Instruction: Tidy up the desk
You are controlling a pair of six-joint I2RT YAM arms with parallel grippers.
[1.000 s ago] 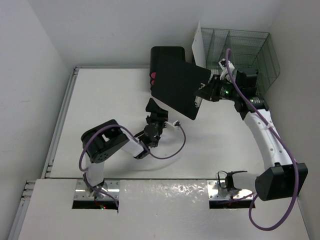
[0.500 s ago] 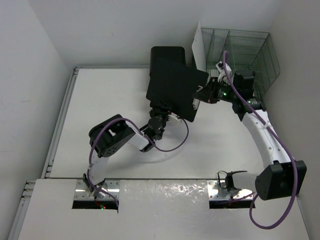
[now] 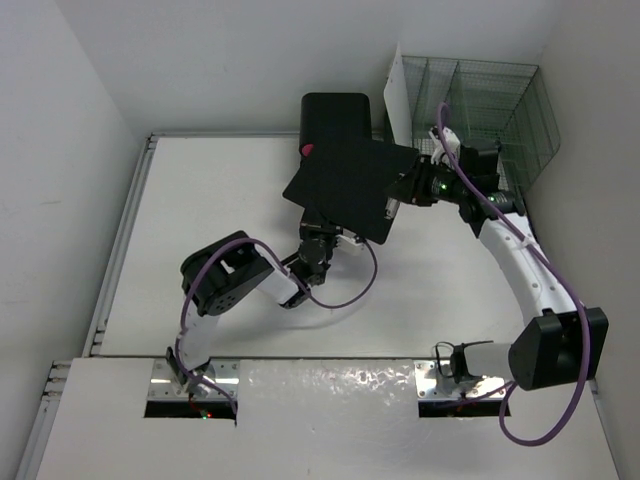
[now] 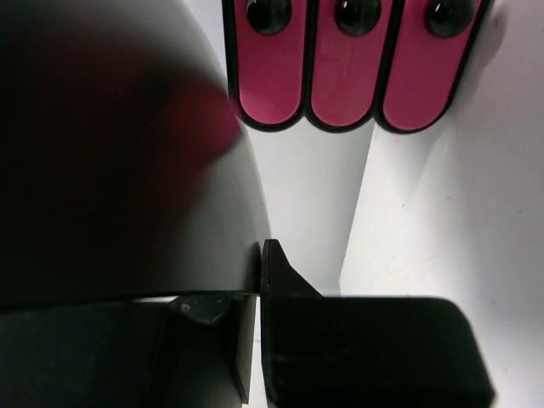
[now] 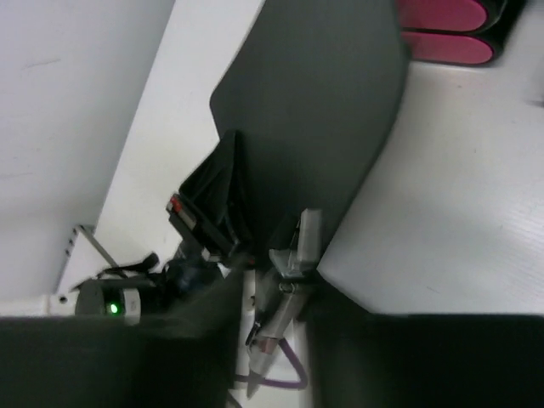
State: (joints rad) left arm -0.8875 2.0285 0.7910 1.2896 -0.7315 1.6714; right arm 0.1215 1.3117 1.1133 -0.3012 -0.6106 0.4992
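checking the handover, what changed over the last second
The left end effector, open a second ago, moved up to the near edge of the black clipboard and shut on it. The clipboard swung slightly leftward, and the right end effector at its clip side shifted a little with it. The black box behind and the wire rack stayed put.

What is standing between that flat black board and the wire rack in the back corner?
Only the right end effector, at the black board's right edge, lies between it and the wire rack. A white sheet stands upright at the rack's nearest side. Nothing else visible blocks the way.
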